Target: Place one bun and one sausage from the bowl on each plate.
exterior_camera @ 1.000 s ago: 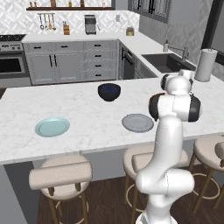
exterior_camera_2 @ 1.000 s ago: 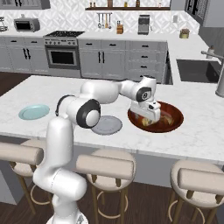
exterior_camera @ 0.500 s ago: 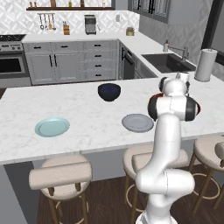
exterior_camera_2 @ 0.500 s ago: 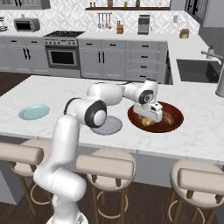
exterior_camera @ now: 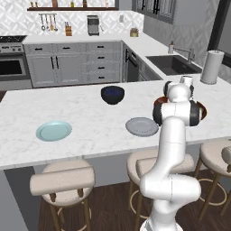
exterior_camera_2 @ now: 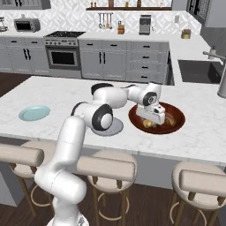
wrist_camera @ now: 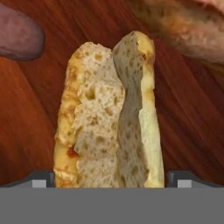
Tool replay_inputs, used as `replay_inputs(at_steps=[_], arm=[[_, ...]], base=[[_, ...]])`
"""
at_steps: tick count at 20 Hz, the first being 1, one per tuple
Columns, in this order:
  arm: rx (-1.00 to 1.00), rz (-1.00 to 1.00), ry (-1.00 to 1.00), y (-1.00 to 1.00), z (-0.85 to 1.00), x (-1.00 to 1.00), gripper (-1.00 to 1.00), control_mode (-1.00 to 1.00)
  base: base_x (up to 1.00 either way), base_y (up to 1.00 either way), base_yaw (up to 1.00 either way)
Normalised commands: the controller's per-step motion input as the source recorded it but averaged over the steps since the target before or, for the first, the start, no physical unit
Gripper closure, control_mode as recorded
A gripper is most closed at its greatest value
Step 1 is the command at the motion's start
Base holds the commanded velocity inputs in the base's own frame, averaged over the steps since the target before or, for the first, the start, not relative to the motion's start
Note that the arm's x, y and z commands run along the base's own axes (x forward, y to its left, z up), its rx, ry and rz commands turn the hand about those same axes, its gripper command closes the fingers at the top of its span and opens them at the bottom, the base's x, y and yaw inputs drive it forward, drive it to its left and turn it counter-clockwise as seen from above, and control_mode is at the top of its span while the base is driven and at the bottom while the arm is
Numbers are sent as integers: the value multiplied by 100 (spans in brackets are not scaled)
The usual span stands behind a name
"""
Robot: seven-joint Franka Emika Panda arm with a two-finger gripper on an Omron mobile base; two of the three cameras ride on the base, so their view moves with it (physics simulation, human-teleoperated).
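While the gripper (exterior_camera_2: 153, 118), jaws spread, has sunk lower into the reddish-brown bowl (exterior_camera_2: 175, 118), its fingertips flank the split bun (wrist_camera: 109, 118).

Reddish-brown bowl (exterior_camera_2: 175, 123), golden-crusted pale bun (wrist_camera: 109, 118), grey plate (exterior_camera: 141, 127), teal plate (exterior_camera: 53, 131)

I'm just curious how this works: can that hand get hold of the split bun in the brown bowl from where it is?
Probably yes. The hand hangs open inside the reddish-brown bowl, and the split bun lies straight ahead between its fingertips with nothing over it. A sausage lies off to one side.
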Motion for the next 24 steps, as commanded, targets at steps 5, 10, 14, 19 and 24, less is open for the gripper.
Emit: replay_inputs(at_steps=[5, 10, 14, 19, 24], arm=[[0, 2, 1, 2, -9, 0, 100, -100], [0, 0, 0, 0, 0, 1, 100, -100], [-3, 1, 0, 6, 22, -4, 100, -100], [-13, 3, -2, 34, 67, -53, 100, -100], [-12, 8, -3, 69, 58, -74, 100, -100]], base=[[0, 0, 0], [0, 0, 0], [0, 0, 0], [0, 0, 0], [0, 0, 0]])
